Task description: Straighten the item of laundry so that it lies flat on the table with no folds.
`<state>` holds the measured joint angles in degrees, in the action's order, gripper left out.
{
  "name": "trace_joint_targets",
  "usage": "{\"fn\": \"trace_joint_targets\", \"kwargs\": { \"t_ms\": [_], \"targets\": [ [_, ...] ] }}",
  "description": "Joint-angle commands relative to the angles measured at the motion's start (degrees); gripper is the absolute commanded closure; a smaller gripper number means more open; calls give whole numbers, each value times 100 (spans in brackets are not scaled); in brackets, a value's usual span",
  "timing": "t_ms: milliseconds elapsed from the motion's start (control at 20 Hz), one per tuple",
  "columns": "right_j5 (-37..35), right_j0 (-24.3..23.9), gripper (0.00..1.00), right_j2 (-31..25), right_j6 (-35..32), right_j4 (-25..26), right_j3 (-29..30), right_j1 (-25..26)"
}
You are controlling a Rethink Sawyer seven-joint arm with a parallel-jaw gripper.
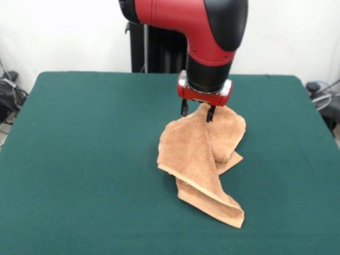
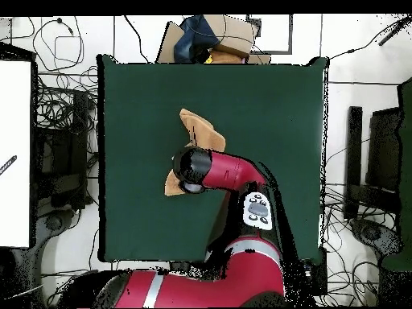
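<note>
The orange-brown towel (image 1: 204, 159) hangs crumpled from my gripper (image 1: 198, 113), which is shut on its upper edge. Its folds drape down and its lower end trails onto the green table (image 1: 79, 159) toward the front right. The gripper sits right of the table's middle, held above the surface. In the overhead view the towel (image 2: 199, 130) shows partly from under the arm, and the gripper itself is hidden beneath the arm's wrist (image 2: 193, 167). The white label is not visible.
The table (image 2: 265, 113) has open green surface on all sides of the towel. Cables, boxes and equipment lie on the floor around the table's edges. A cardboard box (image 2: 225, 36) stands beyond the far edge in the overhead view.
</note>
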<state>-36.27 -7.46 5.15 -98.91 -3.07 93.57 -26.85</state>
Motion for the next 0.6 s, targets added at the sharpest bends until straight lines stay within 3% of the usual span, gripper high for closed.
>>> {"fn": "trace_joint_targets", "kwargs": {
  "t_ms": [50, 600],
  "targets": [
    [468, -121, 0, -680, -108, 325, 394, -39],
    [423, -152, 0, -765, -238, 285, 336, 14]
  ]
}}
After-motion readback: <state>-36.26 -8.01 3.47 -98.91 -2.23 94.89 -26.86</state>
